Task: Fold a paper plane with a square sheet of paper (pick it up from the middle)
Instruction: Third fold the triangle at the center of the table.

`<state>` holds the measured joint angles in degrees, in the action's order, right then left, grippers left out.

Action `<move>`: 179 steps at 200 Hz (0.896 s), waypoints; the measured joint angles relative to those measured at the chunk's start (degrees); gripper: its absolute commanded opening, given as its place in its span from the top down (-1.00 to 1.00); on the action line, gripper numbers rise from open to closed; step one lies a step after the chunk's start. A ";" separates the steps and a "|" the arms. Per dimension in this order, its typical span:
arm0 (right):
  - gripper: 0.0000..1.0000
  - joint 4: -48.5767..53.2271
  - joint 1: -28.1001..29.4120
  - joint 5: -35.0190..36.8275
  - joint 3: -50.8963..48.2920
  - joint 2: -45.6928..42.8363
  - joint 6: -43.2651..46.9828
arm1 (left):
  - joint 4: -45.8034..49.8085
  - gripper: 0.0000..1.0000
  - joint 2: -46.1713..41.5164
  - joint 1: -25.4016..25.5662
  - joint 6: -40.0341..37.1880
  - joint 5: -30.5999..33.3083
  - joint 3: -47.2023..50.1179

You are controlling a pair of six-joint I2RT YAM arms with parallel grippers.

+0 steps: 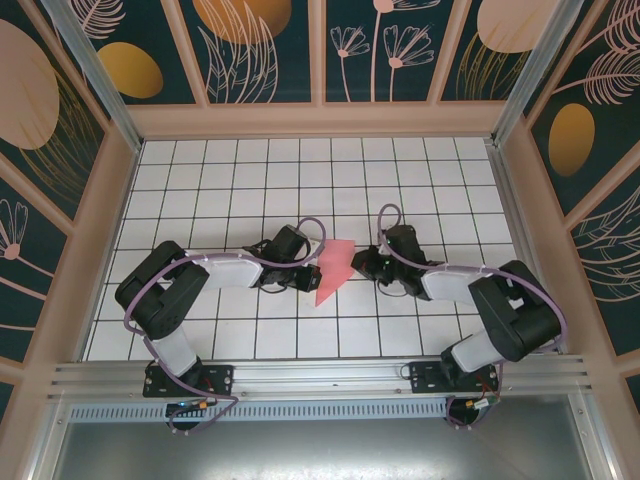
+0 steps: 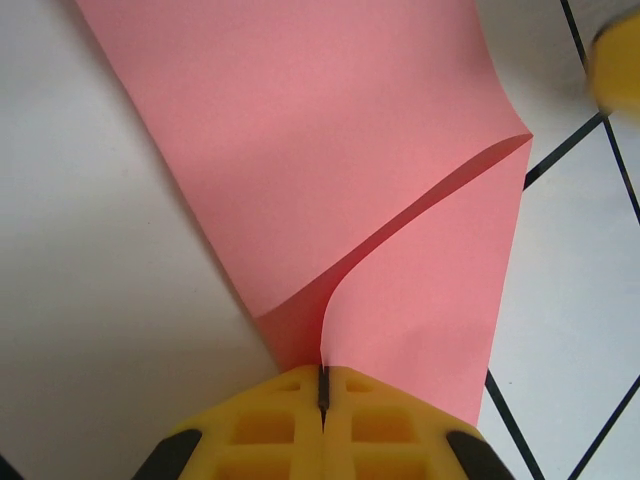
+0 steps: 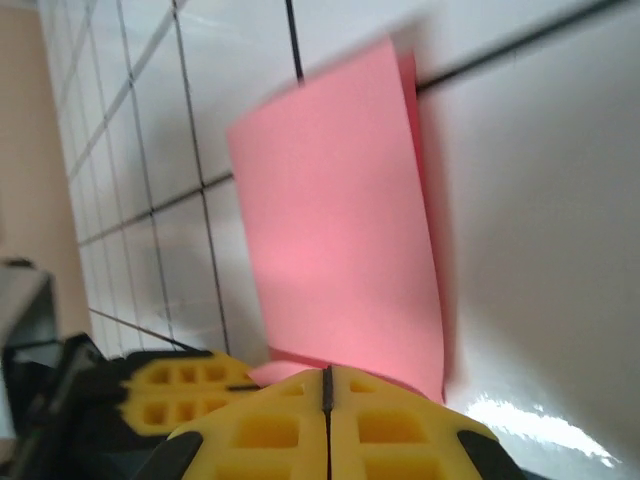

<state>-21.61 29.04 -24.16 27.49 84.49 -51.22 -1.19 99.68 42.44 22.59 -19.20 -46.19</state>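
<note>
From the top camera I saw the pink sheet of paper [image 1: 335, 270], already folded into a wedge, near the middle of the white gridded counter [image 1: 250, 170]. It sat between the two arms, with the left fingers [image 1: 303, 272] at its left side and the right fingers [image 1: 365, 262] at its right.

On the left wrist camera, the left fingers [image 2: 270, 425] were clenched together, pinching the near corner of the sheet of paper [image 2: 330, 150]. One layer curled up from the pinch and ran to a raised crease on the right.

On the right wrist camera, the right fingers [image 3: 390, 430] were pressed tight, with the lower edge of the sheet of paper [image 3: 340, 250] just beyond their tips. The sheet stood up from the counter [image 3: 540, 200], a second layer just visible along its right edge.
</note>
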 measured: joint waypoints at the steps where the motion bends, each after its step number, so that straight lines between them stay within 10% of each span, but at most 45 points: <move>1: 0.84 0.00 -0.13 0.00 0.04 -0.02 0.04 | -0.02 1.00 0.00 -0.02 -0.02 0.00 -0.02; 179: 0.83 -1.14 -0.87 -2.51 -0.61 5.99 0.02 | 0.70 1.00 0.24 -0.02 -0.02 -0.04 -0.50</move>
<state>-22.74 28.16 -26.68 26.87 90.48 -51.20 -0.49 99.92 42.41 22.57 -19.25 -46.70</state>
